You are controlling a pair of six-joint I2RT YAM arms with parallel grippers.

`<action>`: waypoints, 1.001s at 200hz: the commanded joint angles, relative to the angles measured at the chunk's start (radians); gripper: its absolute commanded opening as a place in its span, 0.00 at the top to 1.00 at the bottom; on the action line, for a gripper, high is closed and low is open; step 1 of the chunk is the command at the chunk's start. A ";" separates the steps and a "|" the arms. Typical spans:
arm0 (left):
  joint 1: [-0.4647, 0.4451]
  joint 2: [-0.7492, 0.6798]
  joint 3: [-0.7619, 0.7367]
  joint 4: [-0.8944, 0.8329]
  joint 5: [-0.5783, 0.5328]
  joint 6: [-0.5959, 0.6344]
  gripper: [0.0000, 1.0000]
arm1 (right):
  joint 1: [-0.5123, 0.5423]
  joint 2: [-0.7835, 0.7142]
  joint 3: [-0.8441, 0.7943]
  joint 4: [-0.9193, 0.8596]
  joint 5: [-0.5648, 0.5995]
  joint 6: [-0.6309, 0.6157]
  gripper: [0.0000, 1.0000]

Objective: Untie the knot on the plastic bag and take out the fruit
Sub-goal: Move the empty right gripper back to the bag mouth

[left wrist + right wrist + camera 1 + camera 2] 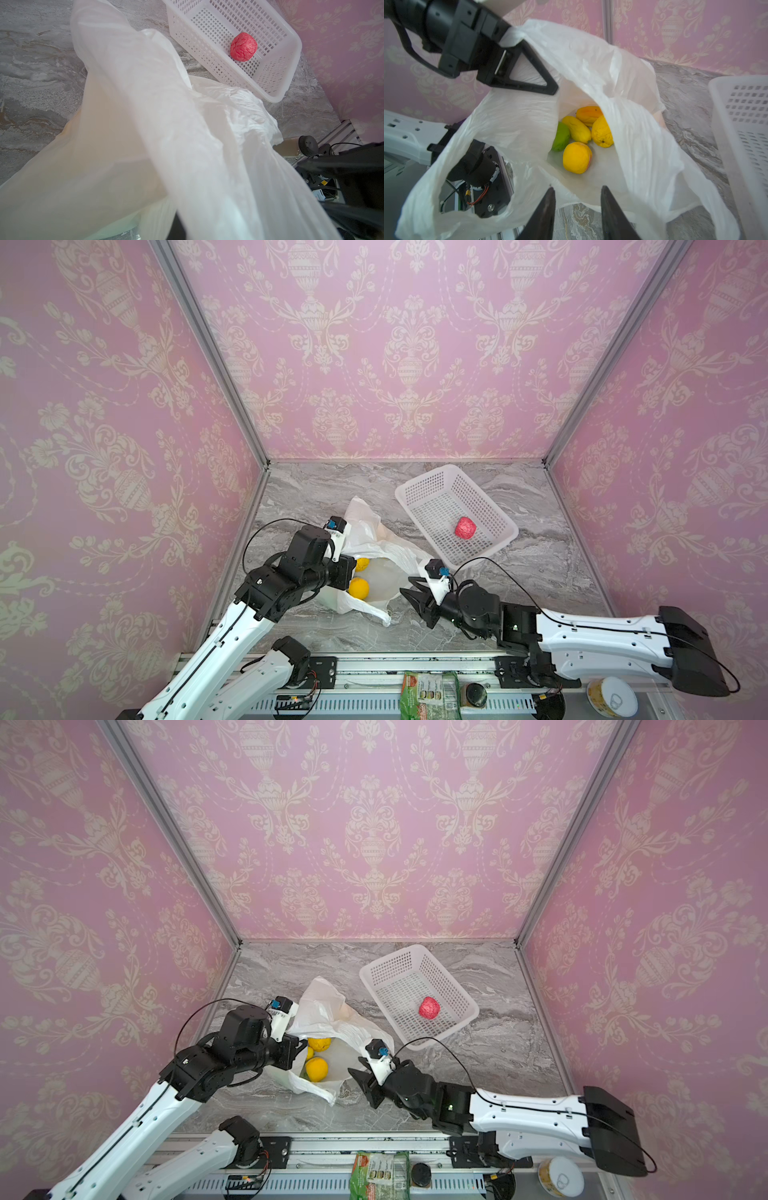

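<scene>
The plastic bag [591, 62] rests open-mouthed on the marble table [540, 572], five fruit [577, 158] visible inside. The left gripper [548, 85] clamps its raised rim. The right gripper [577, 193], jaws partly apart and empty, faces the near rim. The adjacent white basket [419, 485] holds one pink-red fruit [465, 528]. Foreground green packet [430, 695]: print unreadable.

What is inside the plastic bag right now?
The plastic bag's open mouth shows a green fruit, a long yellow one, an orange one and two rounder yellow ones. The bag's folds cover the rest of its inside; more may be hidden.
</scene>
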 commanded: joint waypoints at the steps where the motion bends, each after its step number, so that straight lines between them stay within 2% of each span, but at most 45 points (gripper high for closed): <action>1: -0.012 0.000 -0.005 -0.004 -0.018 -0.001 1.00 | 0.014 0.162 0.050 0.162 0.025 -0.024 0.63; 28: -0.016 -0.004 -0.006 -0.004 -0.020 -0.001 1.00 | 0.011 0.332 0.125 0.188 0.097 0.027 0.65; 51: -0.021 -0.002 -0.005 -0.003 -0.017 0.000 1.00 | -0.020 0.391 0.163 0.159 0.187 0.055 0.64; 62: -0.021 -0.008 -0.005 -0.003 -0.016 0.000 1.00 | -0.054 0.410 0.164 0.159 0.216 0.089 0.61; 78: -0.022 -0.017 -0.007 -0.001 -0.017 -0.001 1.00 | -0.077 0.443 0.194 0.134 0.266 0.109 0.43; 91: -0.022 -0.019 -0.007 -0.001 -0.017 -0.001 1.00 | -0.076 0.485 0.217 0.146 0.307 0.095 0.34; 110: -0.022 -0.011 -0.007 -0.001 -0.012 0.000 1.00 | -0.080 0.545 0.271 0.146 0.369 0.074 0.05; 115: -0.021 -0.007 -0.006 -0.001 -0.011 0.000 1.00 | -0.086 0.557 0.281 0.153 0.388 0.065 0.01; 132: -0.021 -0.007 -0.006 -0.001 -0.011 0.000 1.00 | -0.122 0.571 0.302 0.166 0.420 0.067 0.00; 158: -0.022 -0.022 -0.008 0.002 -0.010 0.000 1.00 | -0.201 0.546 0.300 0.188 0.380 0.093 0.00; 167: -0.022 -0.019 -0.009 0.002 -0.009 0.000 1.00 | -0.205 0.528 0.299 0.181 0.408 0.088 0.00; 181: -0.022 -0.008 -0.007 -0.001 -0.011 0.000 1.00 | -0.194 0.485 0.257 0.240 0.431 0.024 0.00; 200: -0.022 0.001 -0.005 -0.004 -0.017 0.000 1.00 | -0.161 0.376 0.161 0.344 0.342 -0.092 0.00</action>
